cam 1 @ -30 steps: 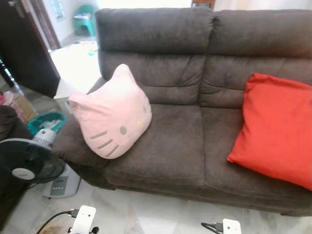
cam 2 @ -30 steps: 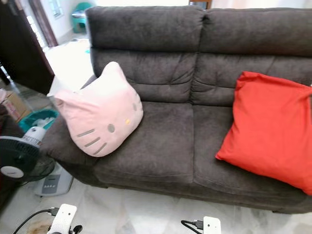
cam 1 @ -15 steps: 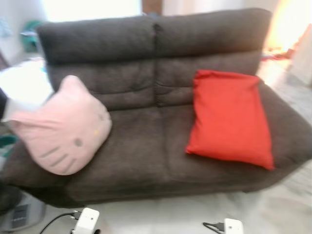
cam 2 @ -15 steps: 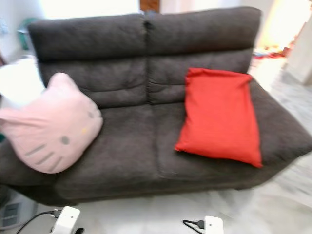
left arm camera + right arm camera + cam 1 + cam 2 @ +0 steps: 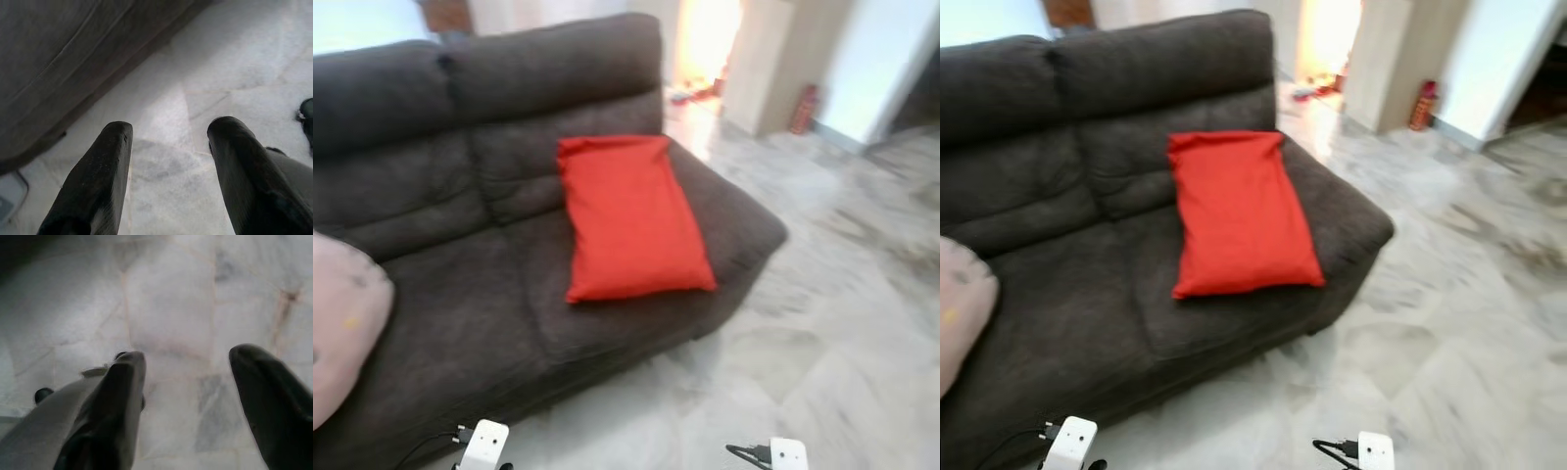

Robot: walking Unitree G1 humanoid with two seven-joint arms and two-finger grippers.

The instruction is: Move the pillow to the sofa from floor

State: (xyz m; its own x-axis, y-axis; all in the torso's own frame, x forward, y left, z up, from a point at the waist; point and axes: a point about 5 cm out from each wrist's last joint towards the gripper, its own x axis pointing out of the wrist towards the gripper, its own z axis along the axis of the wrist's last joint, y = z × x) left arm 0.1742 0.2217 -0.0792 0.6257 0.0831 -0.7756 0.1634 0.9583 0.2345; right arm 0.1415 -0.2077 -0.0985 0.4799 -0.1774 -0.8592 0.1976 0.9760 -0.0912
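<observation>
One sofa (image 5: 460, 294), two pillows on it: red pillow (image 5: 628, 217) mid-frame, pink pillow (image 5: 340, 333) far left (left gripper (image 5: 168, 142) and right gripper (image 5: 188, 367), fingers apart, over the floor (image 5: 822, 323))

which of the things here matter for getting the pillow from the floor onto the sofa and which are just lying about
Part of the job:
- sofa, dark brown, where the pillow goes
- marble floor, where the pillow should be picked up
- left end effector and right end effector, both open, hanging over the floor

Just there:
- red cushion on the sofa seat
- pink cushion at the sofa's other end
- red canister by the far wall
</observation>
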